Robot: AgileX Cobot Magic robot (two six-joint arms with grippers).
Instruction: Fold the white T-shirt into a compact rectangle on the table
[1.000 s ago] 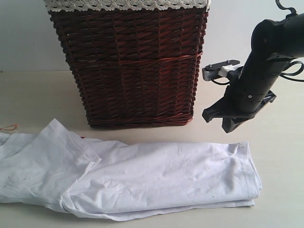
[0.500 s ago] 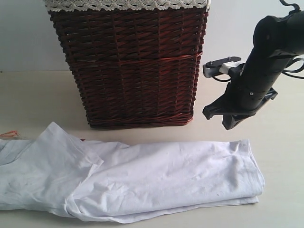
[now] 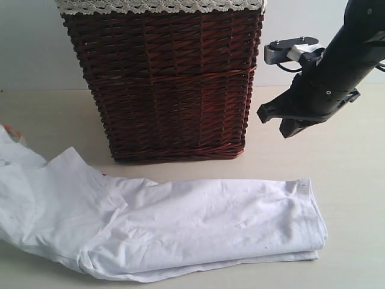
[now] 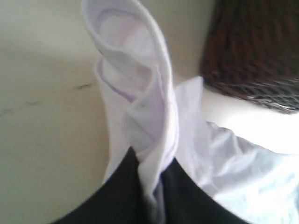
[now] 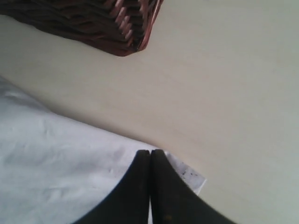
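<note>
Cream table (image 3: 361, 211) bears the white T-shirt (image 3: 198, 229), its end pinched in the left claw (image 4: 152, 163); right claw (image 5: 150, 156) closed above it.

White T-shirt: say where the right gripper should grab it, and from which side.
Pinch the T-shirt at its right-end corner, coming down from the table on its right; the stacked edges lie flat and exposed there, near the shut right gripper.

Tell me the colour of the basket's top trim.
Off-white lace trim over dark reddish-brown wicker; exterior view shows it best.
</note>
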